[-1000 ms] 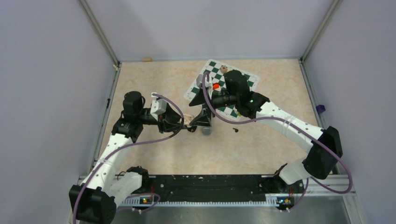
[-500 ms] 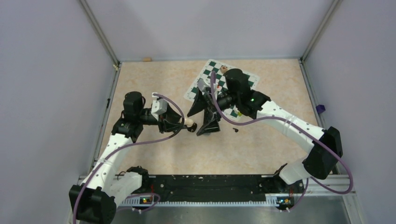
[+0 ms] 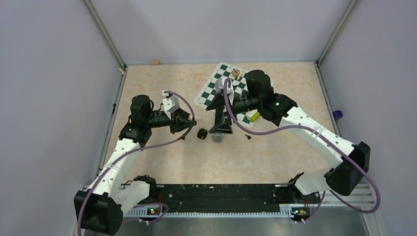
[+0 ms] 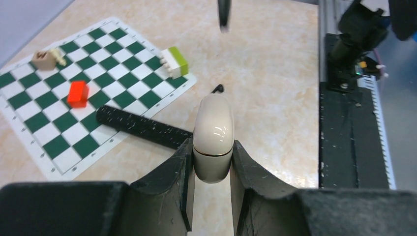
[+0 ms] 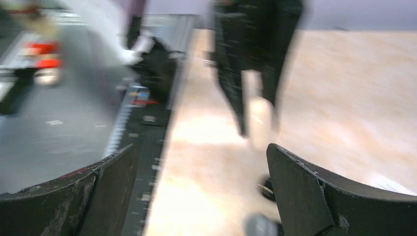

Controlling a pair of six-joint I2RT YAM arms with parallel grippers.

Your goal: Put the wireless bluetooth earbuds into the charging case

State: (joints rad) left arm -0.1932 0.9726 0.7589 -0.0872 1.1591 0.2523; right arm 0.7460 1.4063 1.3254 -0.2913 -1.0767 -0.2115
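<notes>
The left gripper (image 4: 211,150) is clamped on the off-white case (image 4: 213,130), left of centre. The right gripper (image 5: 204,189) stands wide apart, holding nothing. One black earbud (image 3: 248,137) lies just beside the chessboard's (image 3: 210,91) near edge.

right wrist view: smeared | dark blob (image 5: 268,189): possibly an earbud | charging case (image 4: 212,123): base hidden inside left end effector (image 4: 211,145)

- Beige marbled table (image 3: 162,88).
- A green-and-white chequered mat (image 4: 44,123) lay flat on it.
- A black microphone (image 4: 142,129) lay across the mat's edge.
- A tiny black earbud (image 4: 219,89) lay on bare tabletop nearby.
</notes>
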